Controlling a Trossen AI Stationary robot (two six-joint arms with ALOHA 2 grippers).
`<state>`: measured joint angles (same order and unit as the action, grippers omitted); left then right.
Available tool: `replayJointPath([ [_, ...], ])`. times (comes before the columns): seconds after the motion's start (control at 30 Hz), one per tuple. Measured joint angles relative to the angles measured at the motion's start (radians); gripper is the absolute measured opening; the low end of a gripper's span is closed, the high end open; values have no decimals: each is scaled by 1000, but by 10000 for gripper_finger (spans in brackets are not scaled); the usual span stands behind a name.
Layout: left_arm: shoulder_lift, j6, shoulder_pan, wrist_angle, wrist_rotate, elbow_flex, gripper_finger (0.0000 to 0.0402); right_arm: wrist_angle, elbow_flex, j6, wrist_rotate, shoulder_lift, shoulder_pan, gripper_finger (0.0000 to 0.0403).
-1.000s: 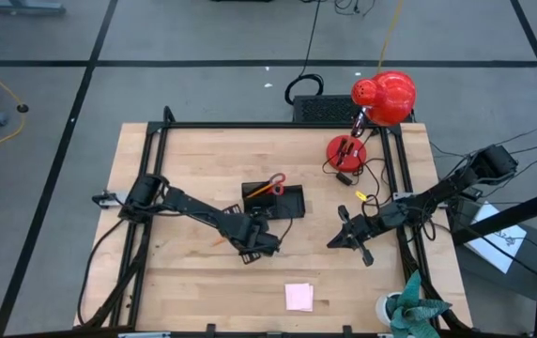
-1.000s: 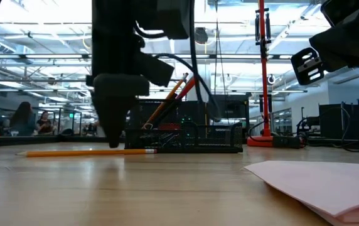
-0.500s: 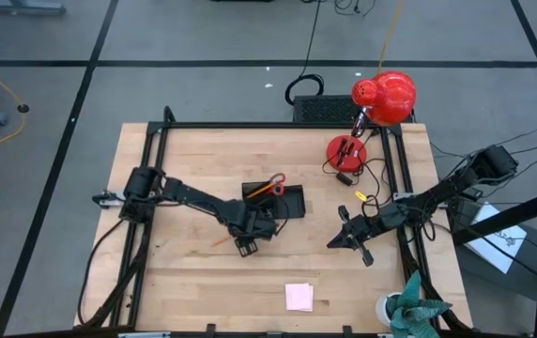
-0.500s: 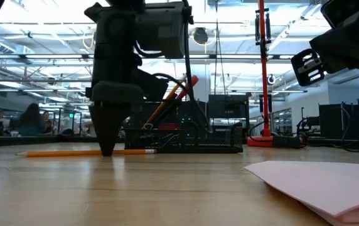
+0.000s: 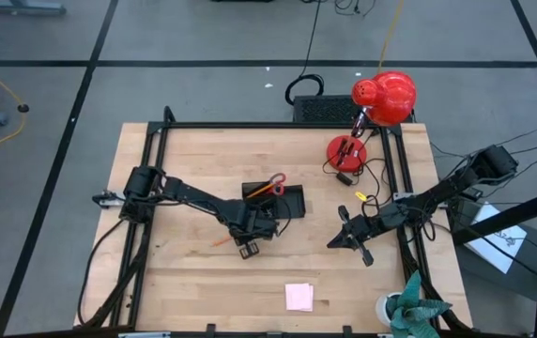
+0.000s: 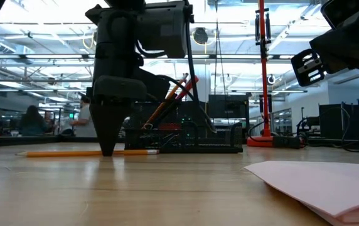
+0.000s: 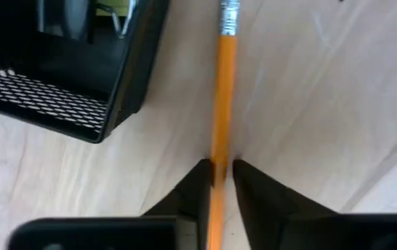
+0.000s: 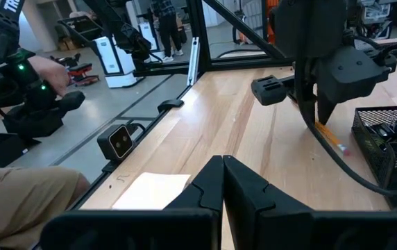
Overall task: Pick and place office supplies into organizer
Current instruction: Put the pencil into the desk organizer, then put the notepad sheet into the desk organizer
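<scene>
Left wrist view — left gripper (image 7: 220,182) pinching orange pencil (image 7: 223,104)

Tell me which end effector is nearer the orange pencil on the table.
Left. The left end effector is closed around the orange pencil beside the organizer; the right end effector waits shut, well off to the side.

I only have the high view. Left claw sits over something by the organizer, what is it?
Observer: An orange pencil lying flat on the table. The left wrist view shows the left claw closed around it, a finger on each side.
Operator: Lifted yet?
Observer: No. In the low view the pencil lies on the wood with the claw tips down at it.
Operator: How close to the organizer?
Observer: Beside it, not touching. The wrist view shows bare wood between the pencil and the organizer corner.
Operator: Right claw?
Observer: The right claw is shut and empty, above the table.
</scene>
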<state>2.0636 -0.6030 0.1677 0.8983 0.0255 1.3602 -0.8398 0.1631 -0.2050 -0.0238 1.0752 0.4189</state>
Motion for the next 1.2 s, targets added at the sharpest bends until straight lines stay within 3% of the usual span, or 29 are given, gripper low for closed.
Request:
replayJointPath([
  [0.27, -8, 1, 0, -12, -1, 1, 8, 0, 0, -3, 0, 0, 0, 4],
  [0.43, -30, 28, 7, -23, 31, 13, 31, 0, 0, -13, 0, 0, 0, 4],
  [0.57, -59, 37, 20, -109, 113, 18, 55, 0, 0, -15, 0, 0, 0, 4],
  [0.9, -215, 110, 51, -275, 212, 23, 62, 0, 0, -18, 3, 0, 0, 4],
  [1.2, -222, 70, 55, -288, 198, 22, 62, 7, 0, -17, 2, 0, 0, 4],
])
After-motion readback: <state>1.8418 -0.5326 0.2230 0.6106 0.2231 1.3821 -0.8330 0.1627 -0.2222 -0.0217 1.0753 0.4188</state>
